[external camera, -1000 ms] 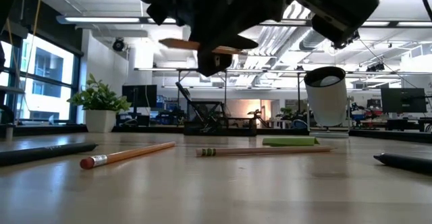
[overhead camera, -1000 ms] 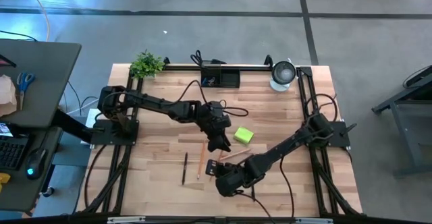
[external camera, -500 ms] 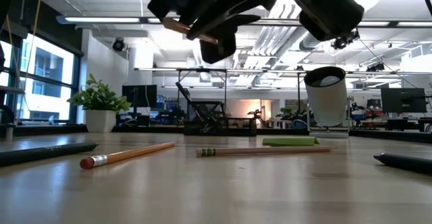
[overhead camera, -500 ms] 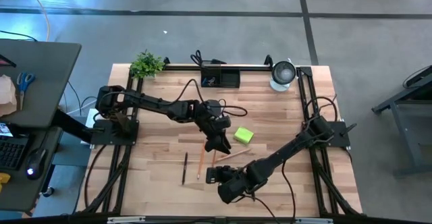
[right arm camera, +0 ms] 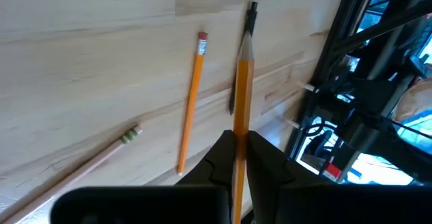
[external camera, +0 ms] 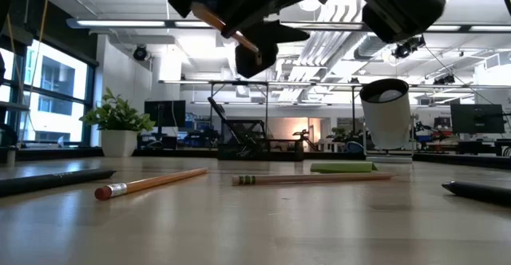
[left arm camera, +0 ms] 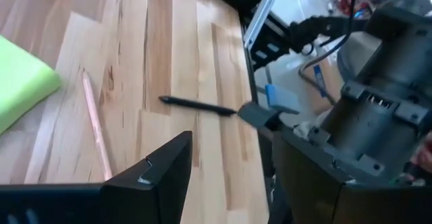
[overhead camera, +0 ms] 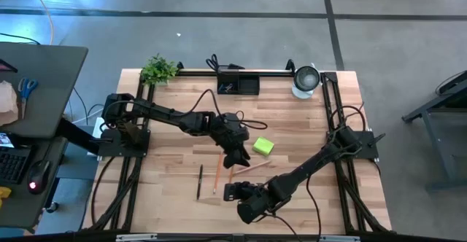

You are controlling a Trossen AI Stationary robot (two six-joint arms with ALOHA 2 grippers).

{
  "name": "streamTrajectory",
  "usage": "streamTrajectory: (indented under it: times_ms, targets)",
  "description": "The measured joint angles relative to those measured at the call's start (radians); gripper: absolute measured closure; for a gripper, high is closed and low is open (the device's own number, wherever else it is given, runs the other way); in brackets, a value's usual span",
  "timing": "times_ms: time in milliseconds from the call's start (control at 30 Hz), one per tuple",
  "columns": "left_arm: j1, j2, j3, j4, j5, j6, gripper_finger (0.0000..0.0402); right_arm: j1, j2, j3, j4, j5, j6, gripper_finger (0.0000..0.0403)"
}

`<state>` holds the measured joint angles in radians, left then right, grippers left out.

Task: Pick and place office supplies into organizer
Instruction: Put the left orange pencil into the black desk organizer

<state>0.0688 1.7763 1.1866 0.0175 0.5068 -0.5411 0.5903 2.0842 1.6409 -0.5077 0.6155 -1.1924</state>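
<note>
My right gripper (right arm camera: 239, 142) hangs over the table's near middle (overhead camera: 231, 191), shut on an orange pencil (right arm camera: 240, 82). That pencil also shows slanted above the table in the low view (external camera: 227, 27). Below it lie another orange pencil (right arm camera: 191, 102), a wooden pencil (right arm camera: 101, 160) and a black pen (right arm camera: 251, 11), all flat on the table. My left gripper (overhead camera: 235, 154) hovers open beside the lime-green sticky-note pad (overhead camera: 263, 146), holding nothing. The black organizer (overhead camera: 239, 85) stands at the far edge. My right gripper pinches the orange pencil's shaft (right arm camera: 239, 126) between its two fingers. The pencil runs across the fingers and sticks out on either side of them. The fingers slant downward from the table's right near side. The pencil is lifted clear of the table and tilted.
A silver-and-white cup (overhead camera: 306, 80) and a small potted plant (overhead camera: 158, 68) stand at the far corners. A second black pen (external camera: 479, 190) lies toward the right. The two grippers are close together over the table's middle.
My right gripper has rolled its wrist and drifted toward the table's near edge. The pencil it holds has tipped from level to slanted and stays clear of the table.
</note>
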Motion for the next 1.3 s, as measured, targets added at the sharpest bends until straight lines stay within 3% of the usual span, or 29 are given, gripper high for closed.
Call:
streamTrajectory:
  times_ms: [433,1300]
  targets:
    - [-0.019,0.0,0.0,0.039,0.111,-0.097,0.0206,-0.031,0.0,0.0,0.059,-0.022,-0.076,0.0392]
    - [-0.017,0.001,0.0,0.039,0.096,-0.245,0.0206,-0.059,0.0,0.0,0.02,-0.11,0.081,0.0392]
